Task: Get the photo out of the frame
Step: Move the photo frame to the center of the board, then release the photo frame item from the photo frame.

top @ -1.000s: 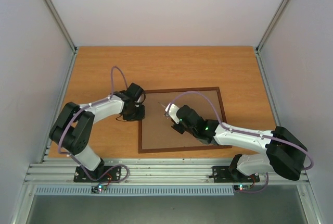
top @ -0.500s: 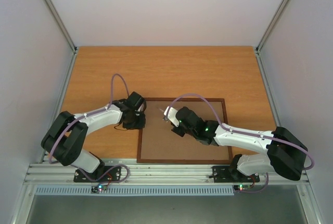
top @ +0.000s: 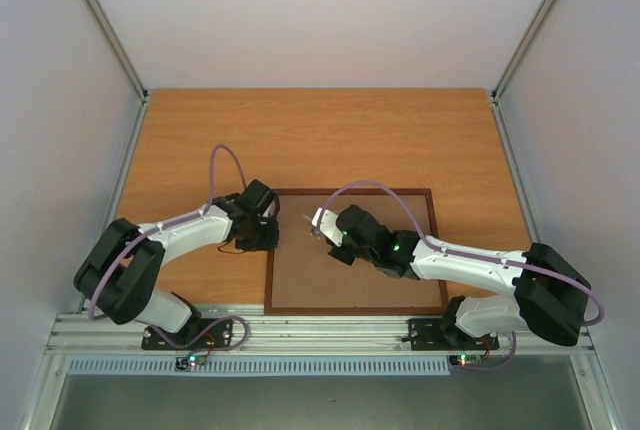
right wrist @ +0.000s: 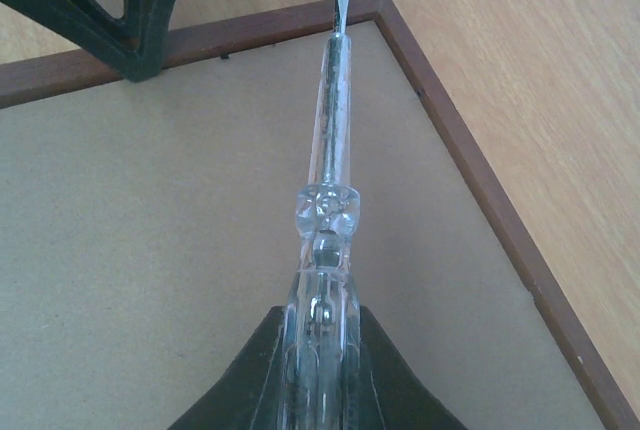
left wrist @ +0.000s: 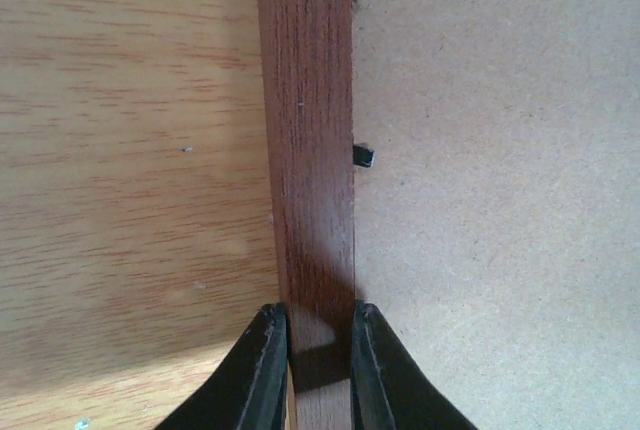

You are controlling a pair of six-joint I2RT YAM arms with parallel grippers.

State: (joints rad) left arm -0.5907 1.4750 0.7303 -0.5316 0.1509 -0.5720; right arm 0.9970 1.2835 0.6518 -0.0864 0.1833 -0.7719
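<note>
The frame [top: 350, 310] lies face down on the wooden table [top: 400, 140], toward the near edge and between the two arms. It is a thin rectangle of dark reddish-brown wood around a plain, pale brown backing board [top: 320, 285]. In the left wrist view its left rail [left wrist: 305, 100] runs straight up the picture with a fine dark grain. A small black tab [left wrist: 364, 155] sits on the board, right against the rail's inner edge.

The left gripper [top: 265, 235] is on that left rail, near the far left corner. Its jaws are drawn narrow, the two black fingers [left wrist: 262, 375] standing on either side of the rail and pressed to both edges, so the left gripper [left wrist: 318, 370] holds the frame by that rail.

Further right, the right gripper [top: 325, 228] reaches over the backing board from the near right. It is closed on the clear plastic handle of a flat-blade screwdriver [right wrist: 330, 150], the right gripper [right wrist: 322, 325] clasping the handle from both sides. The metal shaft points at the frame's far left corner, its tip over the backing board, short of the left gripper.
</note>
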